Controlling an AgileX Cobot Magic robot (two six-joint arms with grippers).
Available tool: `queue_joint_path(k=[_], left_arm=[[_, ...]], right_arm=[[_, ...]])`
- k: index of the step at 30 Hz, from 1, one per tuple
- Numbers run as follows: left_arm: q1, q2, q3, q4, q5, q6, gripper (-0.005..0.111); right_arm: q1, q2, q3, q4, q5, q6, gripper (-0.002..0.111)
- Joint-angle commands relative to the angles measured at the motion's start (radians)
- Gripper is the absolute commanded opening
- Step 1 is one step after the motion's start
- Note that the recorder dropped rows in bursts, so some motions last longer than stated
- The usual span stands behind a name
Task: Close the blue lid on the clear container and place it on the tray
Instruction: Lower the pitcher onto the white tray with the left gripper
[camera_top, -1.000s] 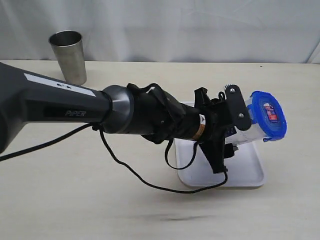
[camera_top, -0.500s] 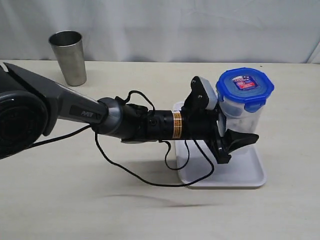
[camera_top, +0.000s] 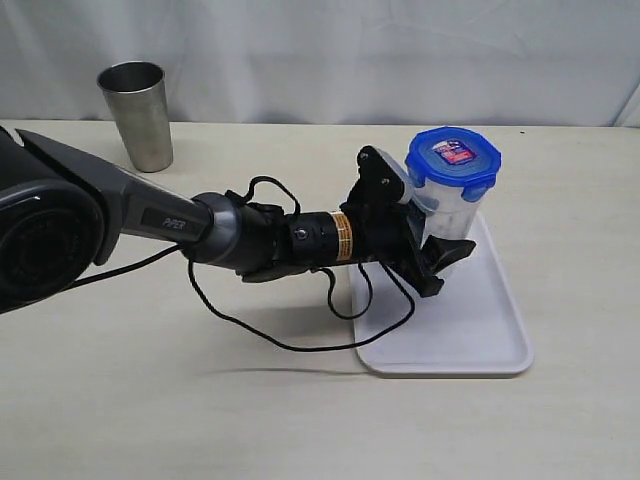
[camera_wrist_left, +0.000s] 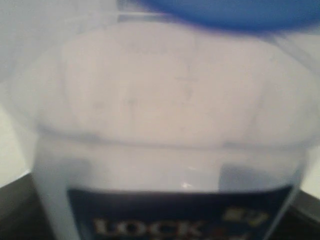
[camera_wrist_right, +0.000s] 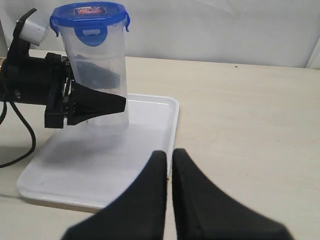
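The clear container (camera_top: 447, 212) stands upright over the far end of the white tray (camera_top: 470, 335), with the blue lid (camera_top: 453, 155) seated on its top. My left gripper (camera_top: 443, 243) is around the container's lower body; one black finger (camera_wrist_right: 97, 102) crosses its front. Whether its base touches the tray I cannot tell. In the left wrist view the container (camera_wrist_left: 170, 125) fills the frame under the lid's edge (camera_wrist_left: 230, 12). My right gripper (camera_wrist_right: 169, 156) is shut and holds nothing, hovering well away from the tray.
A shiny steel cup (camera_top: 137, 115) stands at the back left of the beige table. The left arm's black cable (camera_top: 290, 340) loops down beside the tray. A white curtain backs the table.
The left arm has turned the container from lying tilted sideways to upright, then carried it left toward the tray's far end. The right gripper stays shut.
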Motion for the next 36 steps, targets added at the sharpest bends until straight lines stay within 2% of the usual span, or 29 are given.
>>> queue_joint_path(k=[1, 8, 14, 26, 36], left_arm=[[-0.012, -0.006, -0.012, 0.069, -0.033, -0.009, 0.0], [-0.014, 0.021, -0.065, -0.014, -0.081, -0.008, 0.0], [-0.039, 0.091, -0.148, -0.005, -0.081, -0.079, 0.0], [-0.062, 0.109, -0.161, 0.003, -0.085, -0.079, 0.0], [-0.069, 0.109, -0.161, 0.141, -0.079, -0.088, 0.0]], right_arm=[[-0.001, -0.004, 0.003, -0.007, 0.002, -0.005, 0.005], [-0.001, -0.004, 0.003, -0.007, 0.002, -0.005, 0.005], [-0.001, -0.004, 0.003, -0.007, 0.002, -0.005, 0.005], [-0.001, -0.004, 0.003, -0.007, 0.002, -0.005, 0.005], [-0.001, -0.004, 0.003, -0.007, 0.002, -0.005, 0.005]])
